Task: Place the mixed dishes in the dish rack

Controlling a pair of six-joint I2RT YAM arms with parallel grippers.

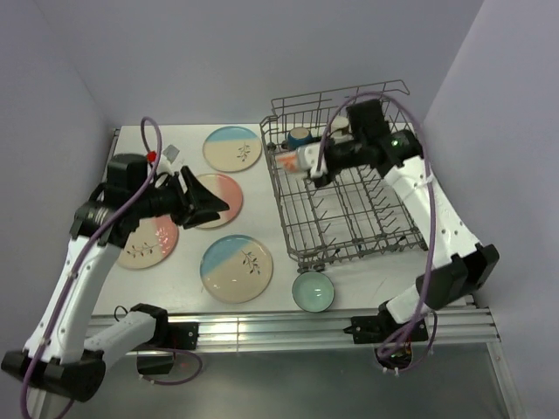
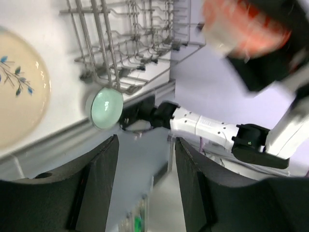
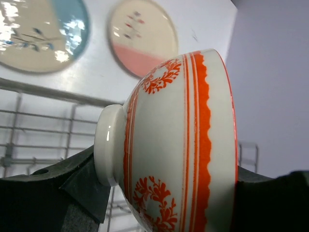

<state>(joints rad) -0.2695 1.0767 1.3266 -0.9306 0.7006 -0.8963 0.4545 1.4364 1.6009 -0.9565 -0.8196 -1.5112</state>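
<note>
Lowering the small orange-red bowl into the dish rack is judged to be the step in hand. The bowl is clamped on its side between the fingers of the right gripper and is held above the rack's left side, toward its far left corner. A clean placement would be made if the bowl is tipped so that its rim slips between 2 rows of tines. The grip should be eased only once the wires take the weight. Glazed ceramic is likely to be slick, so a slow descent is advised.

At the near edge of the table the pale teal bowl is left unloaded, just beside the rack's near left corner. 4 plates lie flat on the table's left half:
- A blue plate lies nearest.
- A pink plate lies toward the left edge.
- A second pink plate lies at the middle.
- A second blue plate lies toward the far edge.

The left gripper is seen over the middle pink plate, jaws parted with nothing between them. The plate is not touched.

In the rack's far left corner a dark-blue mug stands near the held bowl and could be knocked. The rack's raised left wall must also be cleared.
</note>
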